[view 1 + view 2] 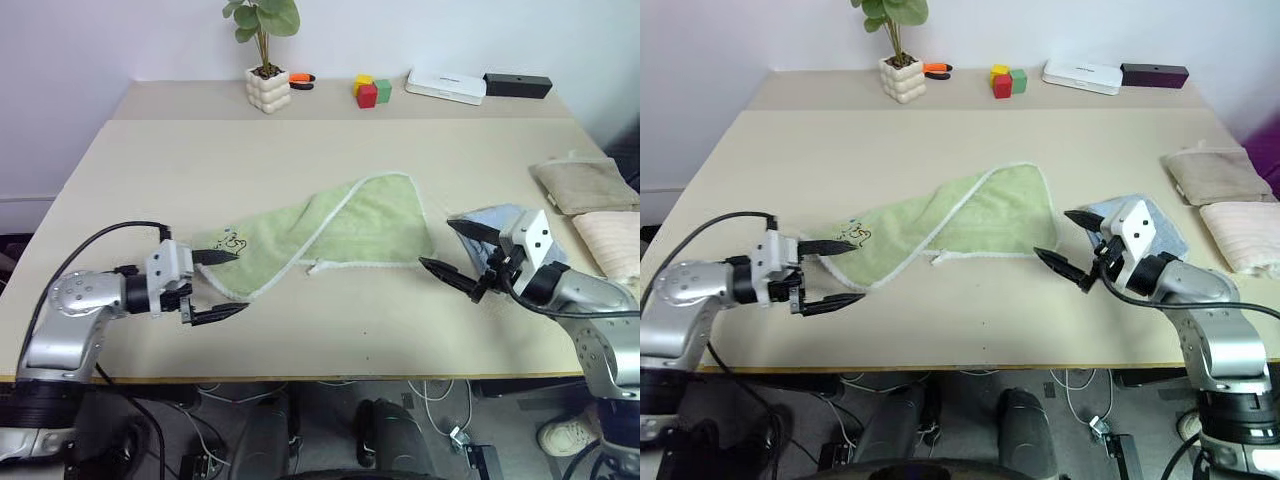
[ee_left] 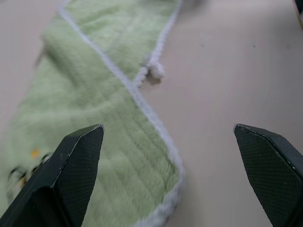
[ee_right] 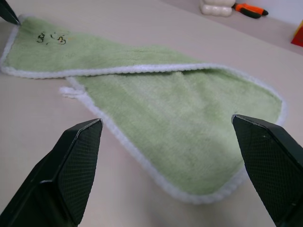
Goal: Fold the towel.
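Left eye view: I see the towel lying loosely rumpled in the middle of the desk, one long side folded over itself, its printed corner toward my left. My left gripper hovers at that corner, jaws wide apart, upper finger over the cloth and lower finger over bare desk; nothing is held. My right gripper sits just off the towel's other end, jaws also spread, empty, with a light blue folded towel under it. A beige folded towel and a pink folded towel lie at the desk's right edge. Along the far edge stand a potted plant, coloured blocks, a white box and a black box.

Left wrist view: the two fingers stand apart, the towel's white edging running between them.

Right wrist view: both fingers stand apart before the towel's wide end, not touching it.
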Action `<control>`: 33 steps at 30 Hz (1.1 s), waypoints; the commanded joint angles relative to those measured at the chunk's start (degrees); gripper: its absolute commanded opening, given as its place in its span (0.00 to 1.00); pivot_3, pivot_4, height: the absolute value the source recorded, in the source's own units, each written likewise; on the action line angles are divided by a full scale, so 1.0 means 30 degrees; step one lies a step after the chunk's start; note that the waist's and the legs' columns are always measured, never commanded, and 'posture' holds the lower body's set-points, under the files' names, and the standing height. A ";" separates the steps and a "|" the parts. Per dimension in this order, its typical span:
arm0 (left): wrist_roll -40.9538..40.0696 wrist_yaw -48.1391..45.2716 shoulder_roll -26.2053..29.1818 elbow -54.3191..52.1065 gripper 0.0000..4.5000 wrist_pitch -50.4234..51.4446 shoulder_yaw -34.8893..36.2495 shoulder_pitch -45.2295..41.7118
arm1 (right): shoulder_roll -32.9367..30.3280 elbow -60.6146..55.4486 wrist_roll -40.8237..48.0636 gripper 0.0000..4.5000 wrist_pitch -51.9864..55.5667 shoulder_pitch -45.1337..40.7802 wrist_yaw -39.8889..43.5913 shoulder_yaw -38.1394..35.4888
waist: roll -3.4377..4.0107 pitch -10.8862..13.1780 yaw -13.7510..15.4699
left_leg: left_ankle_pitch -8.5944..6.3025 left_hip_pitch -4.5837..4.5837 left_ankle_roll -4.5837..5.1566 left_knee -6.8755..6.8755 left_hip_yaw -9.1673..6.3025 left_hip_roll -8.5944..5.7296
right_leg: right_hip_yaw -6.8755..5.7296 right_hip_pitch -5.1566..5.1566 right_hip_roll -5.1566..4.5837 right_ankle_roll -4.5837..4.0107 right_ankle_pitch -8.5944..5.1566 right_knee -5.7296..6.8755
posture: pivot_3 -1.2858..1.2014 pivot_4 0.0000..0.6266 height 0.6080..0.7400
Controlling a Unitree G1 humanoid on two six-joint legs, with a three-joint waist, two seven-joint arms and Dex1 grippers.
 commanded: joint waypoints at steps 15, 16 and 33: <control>0.0444 -0.1065 0.0735 0.2116 1.00 -0.2054 -0.0363 0.0378 | 0.1146 -0.1068 -0.0007 0.99 -0.0239 -0.1294 -0.1384 0.0467 | 0.0002 -0.0002 0.0032 | -0.0003 -0.0006 0.0005 0.0004 -0.0003 0.0017 | 0.0002 -0.0009 0.0000 -0.0006 -0.0002 -0.0007 | 0.52 0.24 1.00; 0.0648 -0.0873 0.0562 0.2197 1.00 -0.2016 -0.0545 0.0512 | 0.1306 -0.1090 -0.0091 0.99 -0.0179 -0.1439 -0.1582 0.0686 | 0.0001 -0.0002 0.0017 | -0.0005 -0.0005 0.0009 0.0005 -0.0004 0.0017 | 0.0006 -0.0006 -0.0001 -0.0006 -0.0002 -0.0007 | 0.52 0.24 1.00; 0.3852 0.1710 0.0183 0.2056 0.02 -0.1254 -0.2810 0.1121 | 0.1579 -0.0262 -0.0369 1.00 -0.0353 -0.3186 -0.1588 0.1225 | 0.0148 -0.0138 0.0110 | -0.0038 0.0126 -0.0010 0.0010 -0.0015 0.0024 | 0.0029 0.0032 -0.0025 0.0000 -0.0032 -0.0023 | 0.52 0.24 1.00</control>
